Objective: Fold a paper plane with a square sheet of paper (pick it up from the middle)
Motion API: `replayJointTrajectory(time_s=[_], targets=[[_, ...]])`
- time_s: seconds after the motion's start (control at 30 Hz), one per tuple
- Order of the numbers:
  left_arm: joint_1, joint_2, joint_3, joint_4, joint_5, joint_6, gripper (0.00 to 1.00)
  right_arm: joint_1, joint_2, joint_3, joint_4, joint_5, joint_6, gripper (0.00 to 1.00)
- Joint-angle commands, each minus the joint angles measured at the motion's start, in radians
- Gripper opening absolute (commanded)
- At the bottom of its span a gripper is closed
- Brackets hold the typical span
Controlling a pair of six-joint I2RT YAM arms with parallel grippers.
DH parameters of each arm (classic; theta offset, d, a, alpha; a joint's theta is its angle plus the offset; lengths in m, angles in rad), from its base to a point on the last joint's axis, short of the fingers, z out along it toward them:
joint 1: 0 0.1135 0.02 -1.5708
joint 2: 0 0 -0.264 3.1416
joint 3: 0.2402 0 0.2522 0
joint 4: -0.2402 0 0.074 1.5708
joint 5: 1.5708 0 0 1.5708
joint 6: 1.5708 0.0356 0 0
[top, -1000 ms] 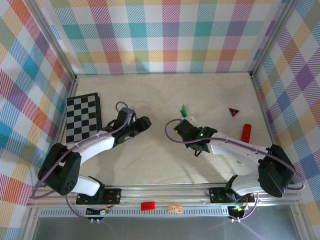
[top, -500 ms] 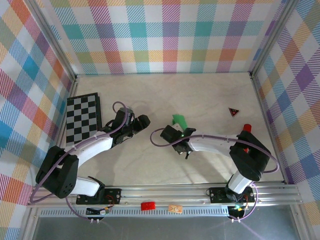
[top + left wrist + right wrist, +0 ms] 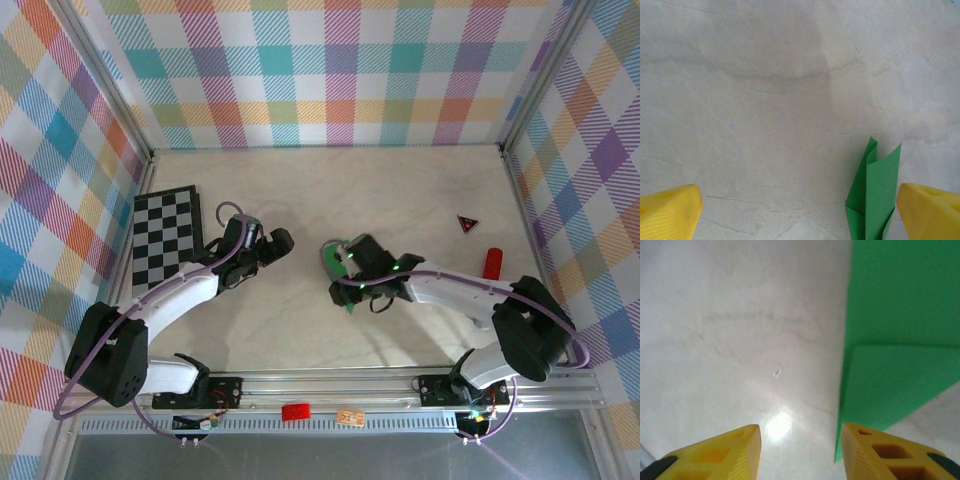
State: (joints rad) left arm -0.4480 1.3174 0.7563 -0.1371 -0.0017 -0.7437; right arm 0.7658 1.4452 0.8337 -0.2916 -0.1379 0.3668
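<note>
Currently, the paper plane (image 3: pixel 333 258) sits on the counter (image 3: pixel 420 190), well right of the chessboard (image 3: pixel 165 236), just beside the right tool (image 3: pixel 797 447), whose jaws stand apart, empty. The left tool (image 3: pixel 799 215) is spread wide. We judge it light, limp and crease-prone; we advise gripping the centre ridge.

Pastel plaid walls (image 3: pixel 340 70) enclose a pale marbled tabletop (image 3: pixel 300 190) edged by an aluminium rail (image 3: pixel 330 382).

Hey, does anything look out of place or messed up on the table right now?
The folded bright green paper near the middle of the pale table looks untidy: its layers splay apart and its two tips end unevenly, not one clean point. Nothing looks spilled or torn.
</note>
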Motion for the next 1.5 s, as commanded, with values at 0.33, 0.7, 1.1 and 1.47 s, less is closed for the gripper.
replayJointTrajectory(time_s=[0.33, 0.7, 1.1, 1.47], targets=[[0.015, -0.073, -0.030, -0.081, -0.134, -0.025, 1.00, -0.244, 0.221, -0.021, 0.248, -0.458, 0.240, 0.14], [0.022, -0.253, -0.192, 0.032, -0.205, -0.051, 1.00, -0.240, 0.297, -0.134, 0.370, -0.341, 0.536, 0.13], [0.022, -0.012, -0.105, 0.227, 0.176, -0.027, 0.82, -0.089, 0.301, -0.311, 0.692, -0.117, 1.086, 0.10], [-0.002, 0.217, 0.010, 0.328, 0.425, -0.039, 0.31, -0.018, 0.108, -0.206, 0.498, 0.026, 0.892, 0.22]])
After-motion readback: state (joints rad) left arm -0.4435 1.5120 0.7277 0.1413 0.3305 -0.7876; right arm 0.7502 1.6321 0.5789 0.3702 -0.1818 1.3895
